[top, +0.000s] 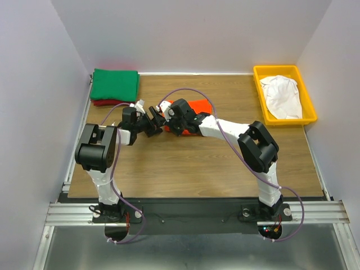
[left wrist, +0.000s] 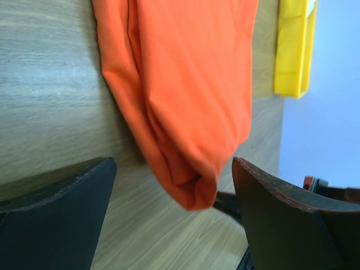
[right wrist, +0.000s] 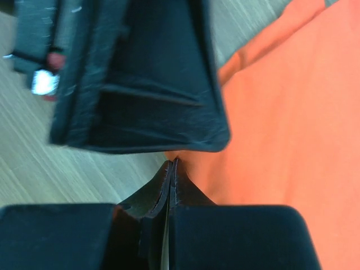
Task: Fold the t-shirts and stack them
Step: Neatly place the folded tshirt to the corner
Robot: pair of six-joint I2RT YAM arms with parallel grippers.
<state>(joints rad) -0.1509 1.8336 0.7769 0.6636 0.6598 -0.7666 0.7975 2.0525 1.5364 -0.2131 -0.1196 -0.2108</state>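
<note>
Orange t-shirt sits mid-table, slightly toward the back, between the 2 wrists. It's folded into a wide rectangle, plain bright orange, with soft creases along its length and a rounded folded end pointing at my left arm.

Left gripper: released, jaws wide apart. The rounded end of the shirt sits in the gap, touching neither finger from what the left wrist view shows.

Right gripper: clenched, jaws pressed flat together right at the shirt's edge, pinching the cloth there. One of my left fingers fills the frame just beyond it.

Other shirts:
- green t-shirt, folded square, back-left corner, lying on top of the dark red t-shirt; only a strip of the red one shows.
- white t-shirt, crumpled, inside the yellow tray at the back-right corner.

Table: wood-grain top, light brown, matte. Black strip and an aluminium rail run along the near edge where both bases bolt on. Walls on 3 sides are plain pale lilac.
</note>
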